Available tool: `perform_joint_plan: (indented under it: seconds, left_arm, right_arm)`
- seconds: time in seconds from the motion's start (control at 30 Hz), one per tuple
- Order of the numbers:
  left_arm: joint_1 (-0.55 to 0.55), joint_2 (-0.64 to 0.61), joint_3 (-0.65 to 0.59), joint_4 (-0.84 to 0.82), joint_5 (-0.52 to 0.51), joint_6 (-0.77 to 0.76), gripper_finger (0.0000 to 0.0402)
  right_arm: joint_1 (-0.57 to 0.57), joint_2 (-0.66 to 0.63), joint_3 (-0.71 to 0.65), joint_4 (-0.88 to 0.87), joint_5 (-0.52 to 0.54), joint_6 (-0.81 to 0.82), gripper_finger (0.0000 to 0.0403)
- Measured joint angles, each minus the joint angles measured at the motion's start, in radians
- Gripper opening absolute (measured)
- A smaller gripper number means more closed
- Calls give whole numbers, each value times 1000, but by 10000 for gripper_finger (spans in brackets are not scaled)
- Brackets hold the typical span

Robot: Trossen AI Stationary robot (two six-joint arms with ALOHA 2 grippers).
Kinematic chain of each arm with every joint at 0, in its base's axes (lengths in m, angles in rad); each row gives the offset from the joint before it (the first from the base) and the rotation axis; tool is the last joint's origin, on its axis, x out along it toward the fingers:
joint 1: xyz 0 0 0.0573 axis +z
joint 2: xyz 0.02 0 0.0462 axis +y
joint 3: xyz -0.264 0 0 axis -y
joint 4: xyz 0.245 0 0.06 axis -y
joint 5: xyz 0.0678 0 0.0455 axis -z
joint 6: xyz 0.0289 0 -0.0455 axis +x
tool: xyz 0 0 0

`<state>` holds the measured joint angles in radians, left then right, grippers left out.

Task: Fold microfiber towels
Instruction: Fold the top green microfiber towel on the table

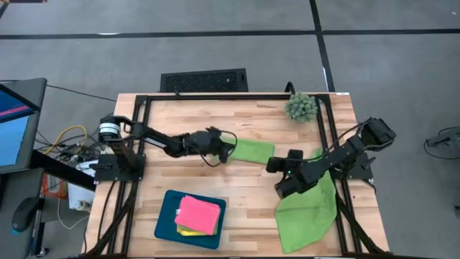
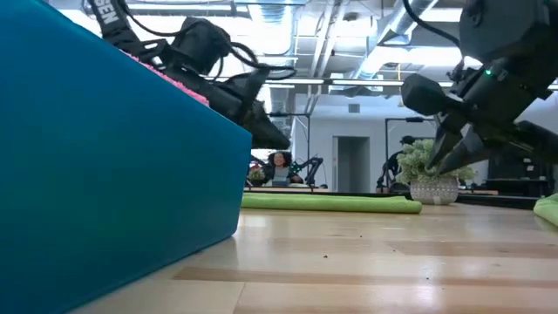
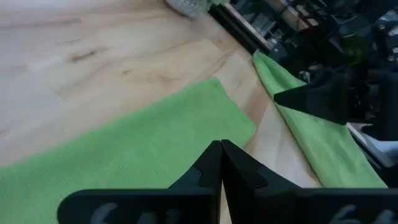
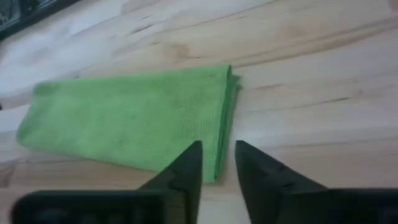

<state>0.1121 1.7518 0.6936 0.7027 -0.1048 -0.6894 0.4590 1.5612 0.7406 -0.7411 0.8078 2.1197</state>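
A: Beside the teal tray, where is the folded lime-green microfiber towel lying?

B: Beyond it, mid-desk. Left hand is hovering shut and empty above it; right hand is hovering, narrowly parted. Align corners before pressing.

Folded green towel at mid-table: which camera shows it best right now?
The right wrist view: the folded green towel lies whole and unobstructed, its layered edge facing the right gripper, whose fingers stand apart. The high view shows it small, partly under the left gripper. The low view shows a thin strip; the left wrist view crops it.
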Motion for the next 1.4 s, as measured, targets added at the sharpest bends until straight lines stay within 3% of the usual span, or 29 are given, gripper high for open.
perform_joint_plan:
  seconds: [0.1, 0.2, 0.37, 0.53, 0.73, 0.97, 1.07, 1.2, 1.4]
  left_arm:
    - [-66, 40, 44, -30, -120, -58, 0]
    - [-115, 74, 108, -176, -198, -28, 0]
    - [-171, 146, 256, -391, -301, 64, 0]
    - [-185, 214, 330, -418, -322, 102, 0]
    - [-155, 247, 317, -468, -313, 34, 0]
    - [-152, 247, 318, -424, -274, 55, 0]
    - [-149, 247, 318, -425, -277, 58, 0]
    - [-145, 247, 316, -416, -286, 56, 0]
    - [-145, 247, 316, -425, -279, 44, 0]
  right_arm:
    - [-5, 4, 0, 33, 3, -40, 149]
    - [-22, 35, 1, 87, 2, -74, 179]
    - [-37, 99, -1, 135, -12, -71, 190]
    - [-41, 157, 8, 194, -24, -69, 179]
    - [-16, 151, 21, 187, 10, -72, 155]
    - [21, 47, 49, 66, 65, 1, 102]
    - [13, -8, 35, 57, -12, -23, 95]
    - [-9, -20, 35, 77, -71, -74, 118]
    - [-58, 40, 37, 248, -119, -182, 194]
